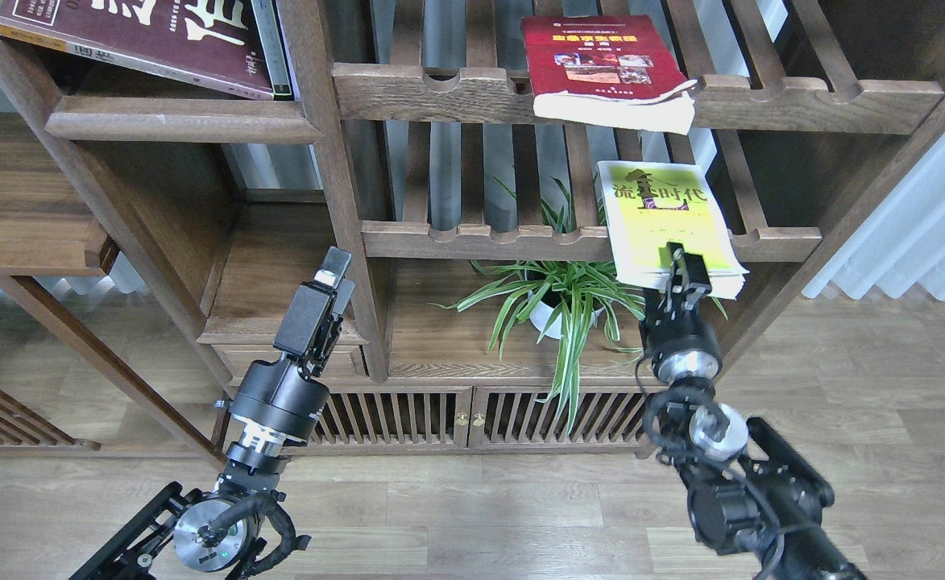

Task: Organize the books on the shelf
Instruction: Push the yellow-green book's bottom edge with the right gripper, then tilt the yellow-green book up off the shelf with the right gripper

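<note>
Books are what I am sorting, and the head view, my only one, is showing more than three of them. I am counting one maroon book [150, 40] lying tilted on the solid shelf [182, 127] at upper left with slim ones beside it, one red book [605, 68] lying across the upper slatted rack [810, 101] with its page edge hanging over the notched front rail, and one yellow-green book [665, 221] resting on the lower slatted rack [480, 240], its near end jutting past the front rail.

My right gripper [685, 262] is reaching up to that yellow-green book, its fingers sitting at the book's near edge and apparently pinching it, so I am judging the pick-up of this book to be the step in hand. My left gripper [333, 274] is hanging free in front of the cabinet's middle post, holding nothing; I cannot tell whether its fingers are parted.

Next, as I am reading it, the book needs drawing clear of the rail without snagging the notches or brushing the one potted plant [561, 298] below, then carrying leftward to the solid shelf beside the maroon book.
</note>
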Controlling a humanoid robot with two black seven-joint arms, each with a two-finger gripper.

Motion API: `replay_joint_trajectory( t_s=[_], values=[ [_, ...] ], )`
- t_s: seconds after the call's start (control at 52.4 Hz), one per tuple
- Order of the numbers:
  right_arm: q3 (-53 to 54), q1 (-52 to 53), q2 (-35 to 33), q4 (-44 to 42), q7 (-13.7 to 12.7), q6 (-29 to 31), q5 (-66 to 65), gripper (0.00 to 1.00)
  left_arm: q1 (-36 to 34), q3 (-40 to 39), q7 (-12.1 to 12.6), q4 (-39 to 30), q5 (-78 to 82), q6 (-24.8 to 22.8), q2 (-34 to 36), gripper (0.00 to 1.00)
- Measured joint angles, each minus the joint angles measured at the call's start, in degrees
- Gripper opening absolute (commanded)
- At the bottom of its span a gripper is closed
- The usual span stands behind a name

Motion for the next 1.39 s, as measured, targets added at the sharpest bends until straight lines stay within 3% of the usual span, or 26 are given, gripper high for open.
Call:
replay_joint_trajectory(
  t_s=[0.134,0.687,0.745,0.764,0.859,0.974,1.107,1.394],
  values=[
    [0.09,0.45,0.0,-0.12,-0.35,-0.31,0.03,0.84,0.25,0.09,0.0,0.0,0.0,0.0,0.0,1.0],
    [0.11,0.43,0.0,-0.33,0.18,-0.61,0.11,0.5,0.24,0.35,0.01,0.64,0.0,0.0,0.0,1.0],
    [0.11,0.43,0.0,-0.33,0.25,-0.44,0.13,0.44,0.2,0.35,0.03,0.65,0.0,0.0,0.0,1.0],
    [0.11,0.5,0.0,-0.33,0.29,-0.26,0.13,0.36,0.18,0.35,0.04,0.68,0.0,0.0,0.0,1.0],
    [0.11,0.56,0.0,-0.32,0.35,0.56,0.09,0.23,0.01,0.44,0.04,0.79,0.04,0.0,0.0,1.0],
    [0.11,0.58,0.0,-0.26,0.46,4.01,-0.17,0.11,-0.45,0.61,0.07,0.96,0.08,0.0,0.0,1.0],
    [0.04,0.59,0.0,-0.26,0.54,7.53,-0.35,0.05,-0.69,0.85,0.09,1.32,0.08,0.0,0.0,1.0],
    [0.06,0.59,0.0,-0.16,0.81,9.15,-0.31,0.05,-0.72,1.19,0.09,1.74,0.1,0.0,0.0,1.0]
  ],
)
